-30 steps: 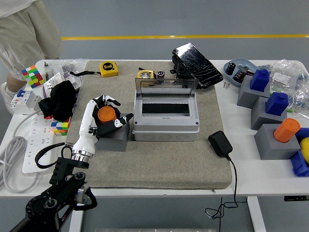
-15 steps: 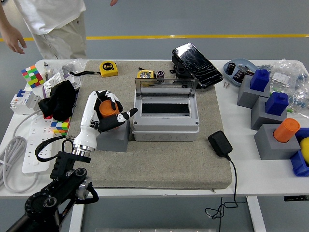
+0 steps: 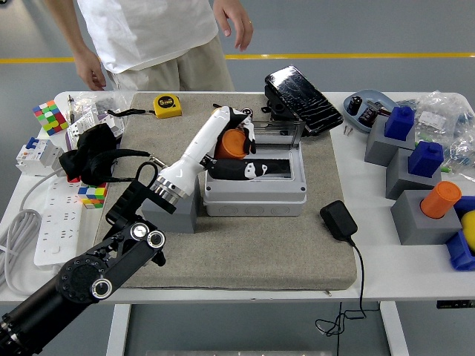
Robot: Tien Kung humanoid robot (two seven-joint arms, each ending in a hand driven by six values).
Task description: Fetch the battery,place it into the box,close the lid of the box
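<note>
My left hand [image 3: 239, 150] is shut on the orange battery [image 3: 231, 144] and holds it over the left end of the open grey box [image 3: 254, 194]. The thumb points right across the box's dark inside. The box's lid [image 3: 276, 130] stands upright at its far edge. The grey holder block [image 3: 182, 215] left of the box is partly hidden by my forearm. The right arm is out of view.
A person stands at the far side, hands [image 3: 234, 20] hanging above the table. A yellow tape measure [image 3: 168, 105], black pouch [image 3: 303, 89], black adapter [image 3: 338, 220], colour cubes [image 3: 49, 116], power strip [image 3: 56, 222] and grey blocks with blue and orange cylinders [image 3: 436, 202] lie around.
My left hand lifted the orange battery out of the grey holder block and carried it right, over the open box. The person stepped in closer behind the table.
</note>
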